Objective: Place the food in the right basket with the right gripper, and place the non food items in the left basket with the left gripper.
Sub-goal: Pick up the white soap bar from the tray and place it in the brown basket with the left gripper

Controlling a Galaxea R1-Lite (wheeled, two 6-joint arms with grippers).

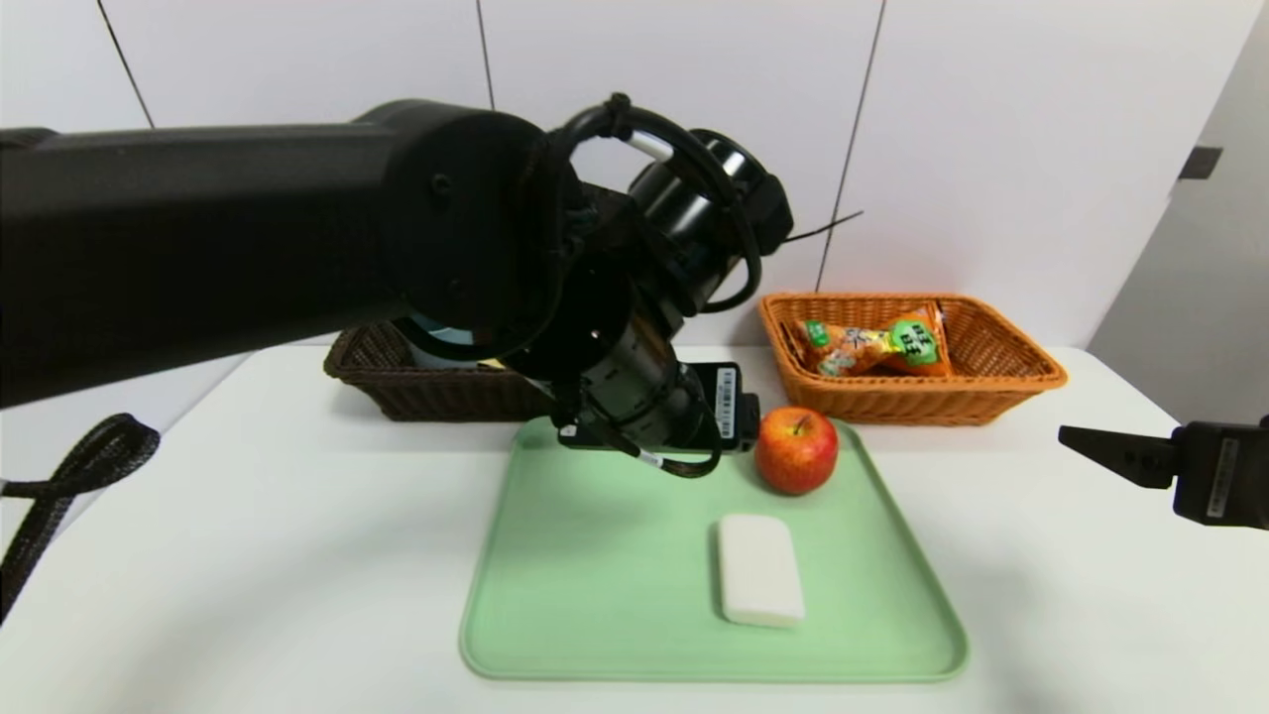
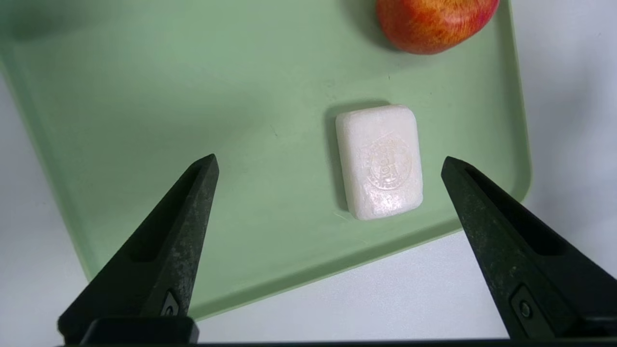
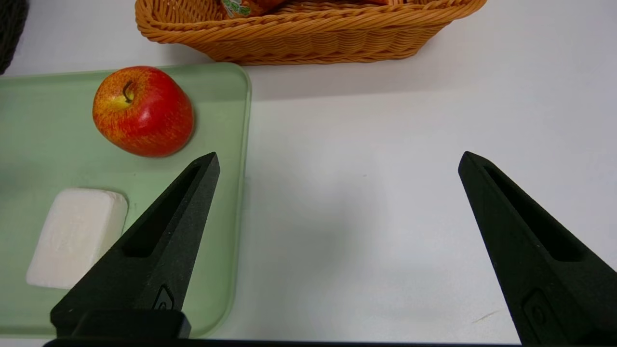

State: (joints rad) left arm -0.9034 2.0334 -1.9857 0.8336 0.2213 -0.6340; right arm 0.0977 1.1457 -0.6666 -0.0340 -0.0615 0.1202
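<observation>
Showing embossed soap (image 2: pixel 381 164), all three views; left claw (image 2: pixel 330 155) spread above tray (image 2: pixel 241 120); right claw (image 3: pixel 341 152) spread beside tray.

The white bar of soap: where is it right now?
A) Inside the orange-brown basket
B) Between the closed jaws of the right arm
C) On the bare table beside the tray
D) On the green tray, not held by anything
D: the soap lies on the green tray, with the left arm's jaws open and not touching it.
</observation>
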